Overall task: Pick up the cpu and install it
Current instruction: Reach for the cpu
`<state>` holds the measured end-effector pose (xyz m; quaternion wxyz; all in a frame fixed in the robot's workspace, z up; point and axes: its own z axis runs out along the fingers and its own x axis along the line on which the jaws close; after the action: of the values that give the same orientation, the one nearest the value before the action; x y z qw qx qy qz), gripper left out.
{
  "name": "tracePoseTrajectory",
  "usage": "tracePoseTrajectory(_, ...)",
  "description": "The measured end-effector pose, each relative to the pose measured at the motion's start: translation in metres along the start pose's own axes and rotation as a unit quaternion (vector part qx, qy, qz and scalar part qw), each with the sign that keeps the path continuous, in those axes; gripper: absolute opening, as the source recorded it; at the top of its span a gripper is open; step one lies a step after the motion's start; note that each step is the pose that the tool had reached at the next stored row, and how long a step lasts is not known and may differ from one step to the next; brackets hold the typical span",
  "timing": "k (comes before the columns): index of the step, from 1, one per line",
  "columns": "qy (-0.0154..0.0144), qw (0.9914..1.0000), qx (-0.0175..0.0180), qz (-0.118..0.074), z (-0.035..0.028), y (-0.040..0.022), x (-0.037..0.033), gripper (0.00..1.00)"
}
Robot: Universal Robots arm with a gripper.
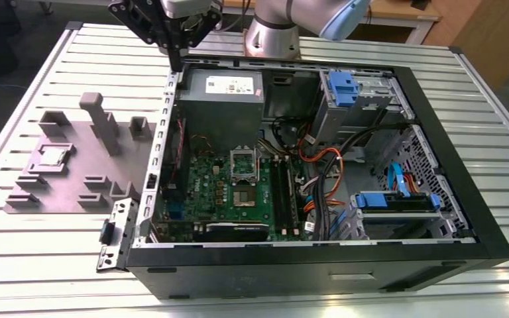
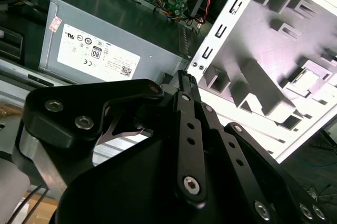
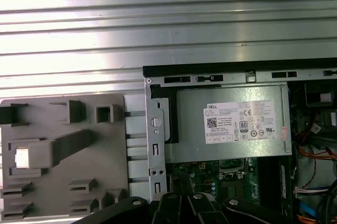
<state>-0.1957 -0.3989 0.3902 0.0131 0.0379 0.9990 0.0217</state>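
Open black case (image 1: 325,268) on slatted table (image 1: 51,255); green motherboard (image 1: 210,192) inside; grey tray (image 1: 64,187) beside.

The robot's silver-grey metal arm (image 1: 272,36) has thick round segments, and one rounded joint is closed by a pale blue cap (image 1: 343,16). A whitish wrist block (image 1: 188,6) tops the matte black pincer (image 1: 175,63). In the second wrist view the pincer (image 2: 185,79) shows flat black link bars pinned with silver hex-socket screws (image 2: 191,183), beside a rounded black housing (image 2: 95,103) bearing two more bolts.
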Motion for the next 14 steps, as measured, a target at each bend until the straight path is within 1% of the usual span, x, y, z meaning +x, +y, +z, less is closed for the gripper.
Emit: tracePoseTrajectory(14,0.0,1.0,0.0,0.0,0.0002,-0.0003,0.0031,0.11)
